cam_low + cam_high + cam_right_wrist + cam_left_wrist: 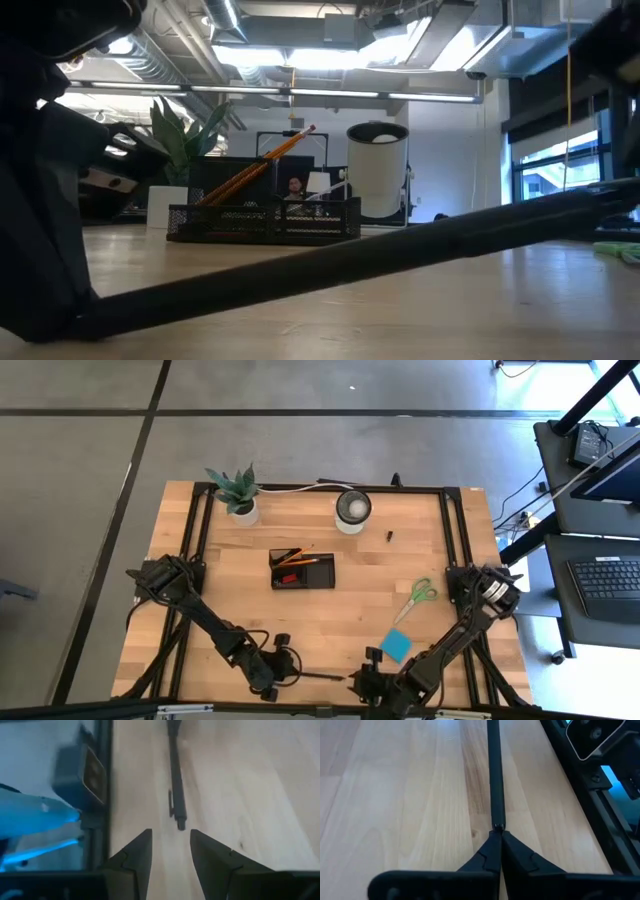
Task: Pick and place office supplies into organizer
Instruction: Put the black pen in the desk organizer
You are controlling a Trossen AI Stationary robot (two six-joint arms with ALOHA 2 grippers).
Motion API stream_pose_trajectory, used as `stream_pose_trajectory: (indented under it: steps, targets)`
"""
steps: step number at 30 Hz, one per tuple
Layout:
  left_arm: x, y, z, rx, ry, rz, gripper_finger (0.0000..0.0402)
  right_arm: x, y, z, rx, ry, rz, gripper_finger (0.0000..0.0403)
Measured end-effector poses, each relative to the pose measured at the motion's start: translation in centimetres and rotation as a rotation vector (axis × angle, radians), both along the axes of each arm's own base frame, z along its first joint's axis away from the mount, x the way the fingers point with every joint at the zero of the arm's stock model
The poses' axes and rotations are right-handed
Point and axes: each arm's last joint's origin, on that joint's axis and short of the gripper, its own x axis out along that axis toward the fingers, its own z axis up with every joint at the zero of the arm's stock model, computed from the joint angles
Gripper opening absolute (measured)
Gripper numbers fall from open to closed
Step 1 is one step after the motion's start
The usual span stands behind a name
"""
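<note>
The left tool (497, 840) is clamping one end of a black pen (493, 770) tilted up off the surface (350, 610). The right tool (170, 852) is moving in toward the pen's free end, fingers apart. The organizer (301, 570) is apparently holding pencils.

Smooth pale wood table (410, 795); matt black pen (494, 775).

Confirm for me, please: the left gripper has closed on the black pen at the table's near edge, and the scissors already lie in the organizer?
Not quite. The high view shows the scissors on the table, right of the organizer. The left gripper is indeed shut on the black pen.
</note>
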Motion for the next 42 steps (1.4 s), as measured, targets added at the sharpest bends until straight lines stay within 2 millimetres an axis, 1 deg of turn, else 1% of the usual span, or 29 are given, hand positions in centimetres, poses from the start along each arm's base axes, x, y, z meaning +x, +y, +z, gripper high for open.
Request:
stream_pose_trajectory:
  steps: [3,7,12,18,22,26,28,31,35,42]
  targets:
    - [0.0,0.0,0.0,-0.009,0.005,0.01,0.0001,0.1,0.1,-1.1,-0.038,-0.01,-0.016,0.0136]
    - [0.0,0.0,-0.1,-0.014,0.01,0.013,0.0,0.4,0.0,-1.6,-0.088,-0.065,-0.061,0.0136]
    - [0.0,0.0,-0.1,-0.015,0.013,0.01,0.0001,0.7,-0.1,-1.6,-0.085,-0.074,-0.068,0.0136]
    - [-0.1,0.1,-0.1,-0.013,0.012,0.011,0.0001,1.8,-0.2,-1.2,-0.072,-0.126,-0.035,0.0135]
    - [-0.1,0.1,-0.1,-0.013,0.012,0.012,0.0001,2.3,-0.6,-1.2,-0.077,-0.105,-0.007,0.0135]
    - [-0.1,0.1,-0.1,-0.009,0.01,0.01,0.0001,2.7,-0.9,-1.9,-0.097,-0.088,0.011,0.0135]
    - [-0.1,0.1,-0.1,-0.012,0.011,0.011,0.0001,2.9,-0.9,-2.2,-0.069,-0.066,0.032,0.0135]
    - [-0.1,0.1,-0.1,-0.012,0.011,0.012,0.0001,3.0,-1.0,-2.2,-0.029,-0.058,0.011,0.0135]
    - [-0.1,0.1,-0.1,-0.01,0.01,0.014,0.0001,3.0,-1.0,-2.2,-0.032,-0.058,0.014,0.0135]
    - [-0.1,0.1,-0.1,-0.01,0.009,0.015,0.0001,3.1,-1.1,-2.9,-0.036,-0.045,0.004,0.0135]
